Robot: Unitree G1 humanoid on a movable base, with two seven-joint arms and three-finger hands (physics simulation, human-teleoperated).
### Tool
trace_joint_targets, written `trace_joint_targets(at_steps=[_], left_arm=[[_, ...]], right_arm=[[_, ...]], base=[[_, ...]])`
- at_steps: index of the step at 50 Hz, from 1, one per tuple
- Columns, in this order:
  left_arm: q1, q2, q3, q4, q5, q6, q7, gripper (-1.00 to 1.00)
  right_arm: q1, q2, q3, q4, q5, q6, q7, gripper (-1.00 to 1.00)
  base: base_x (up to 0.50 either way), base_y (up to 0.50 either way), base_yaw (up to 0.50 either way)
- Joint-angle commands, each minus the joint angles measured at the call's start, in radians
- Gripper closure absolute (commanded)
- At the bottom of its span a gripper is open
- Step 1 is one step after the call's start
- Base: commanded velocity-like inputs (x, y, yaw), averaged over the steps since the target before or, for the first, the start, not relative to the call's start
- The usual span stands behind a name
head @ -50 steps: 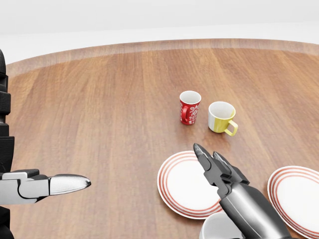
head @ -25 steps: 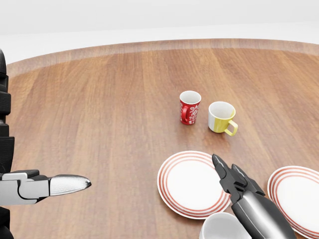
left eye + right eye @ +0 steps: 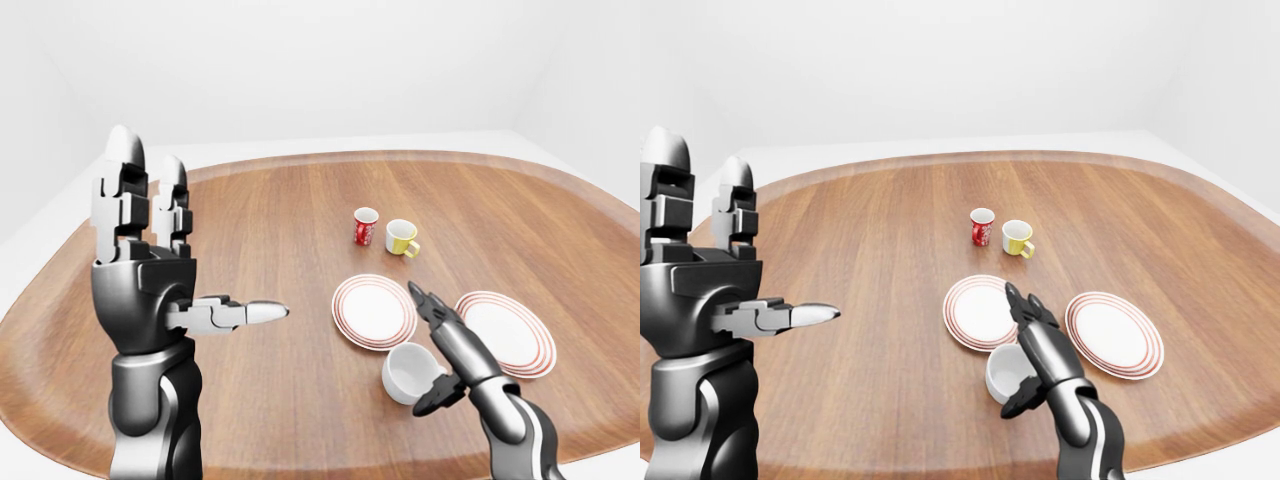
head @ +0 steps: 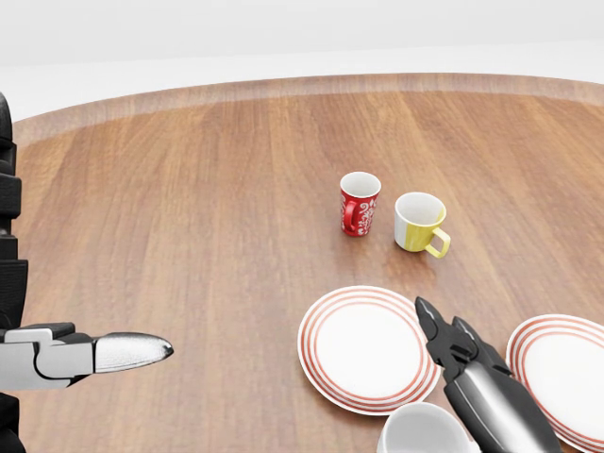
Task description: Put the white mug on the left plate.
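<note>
Just below the left plate, the white mug stands on the desk with the right hand beside it, fingers apart, seemingly poised to grasp.

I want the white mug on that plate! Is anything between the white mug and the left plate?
No. In the left-eye view the white mug sits just below the left plate, with only bare wooden table between them. The right hand is beside the mug.
</note>
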Motion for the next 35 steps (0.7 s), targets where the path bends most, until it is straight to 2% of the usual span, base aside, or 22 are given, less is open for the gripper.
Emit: trace_joint_targets(at_steps=[1,5,6,21,31,35], left_arm=[[-0.002,0.000,0.000,-0.002,0.000,0.000,0.001,-0.95],[-0.002,0.000,0.001,0.000,-0.001,0.000,0.001,-0.95],[0.003,-0.001,-0.001,0.004,0.000,0.000,-0.001,-0.95],[-0.006,0.001,0.002,0.004,-0.001,0.000,0.002,-0.95],[-0.006,0.002,0.003,0.006,-0.002,0.000,0.002,-0.95],[-0.005,0.001,0.002,0.005,-0.002,0.000,0.003,-0.95]], right_arm=[[-0.017,-0.008,0.023,0.021,-0.032,0.000,-0.008,-1.00],[-0.029,-0.017,0.039,0.052,-0.055,0.000,-0.023,-1.00],[-0.041,-0.022,0.043,0.088,-0.065,-0.012,-0.045,-1.00],[-0.041,-0.034,0.077,0.143,-0.125,-0.052,-0.068,-1.00],[-0.054,-0.028,0.116,0.157,-0.151,-0.046,-0.068,-1.00],[-0.049,-0.042,0.124,0.168,-0.164,-0.061,-0.077,-1.00]], base=[[0.00,0.00,0.00],[0.00,0.00,0.00],[0.00,0.00,0.00],[0.00,0.00,0.00],[0.00,0.00,0.00],[0.00,0.00,0.00]])
